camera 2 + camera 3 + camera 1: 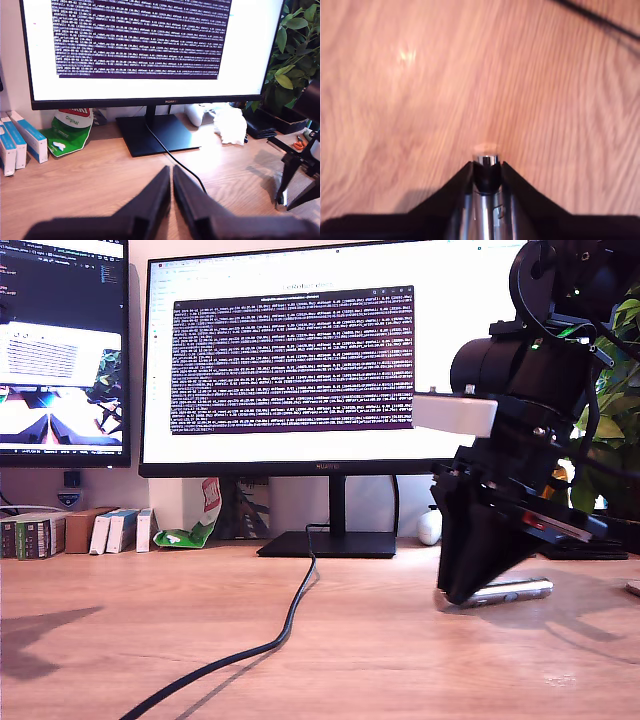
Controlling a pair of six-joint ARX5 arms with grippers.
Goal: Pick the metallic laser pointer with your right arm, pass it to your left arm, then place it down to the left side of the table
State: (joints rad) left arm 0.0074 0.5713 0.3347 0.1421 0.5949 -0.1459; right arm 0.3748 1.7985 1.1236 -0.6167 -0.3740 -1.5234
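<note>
The metallic laser pointer (515, 590) lies flat on the wooden table (150, 640) at the exterior view's right. My second gripper (455, 598) reaches down to its end there. In the second wrist view both black fingers press against the silver barrel (483, 215), and its round tip (486, 160) pokes out just past my second gripper (487, 169). My first gripper (171, 175) hovers over bare wood with its fingers shut together and nothing between them. It does not show in the exterior view. The second arm (300, 170) shows in the first wrist view.
A black cable (290, 620) runs from the monitor stand (330, 543) toward the table's front. Two monitors (300, 360) stand at the back. Small boxes (60, 532) and a green bag (190, 530) sit at the exterior view's back left, a plant (615, 410) at its right.
</note>
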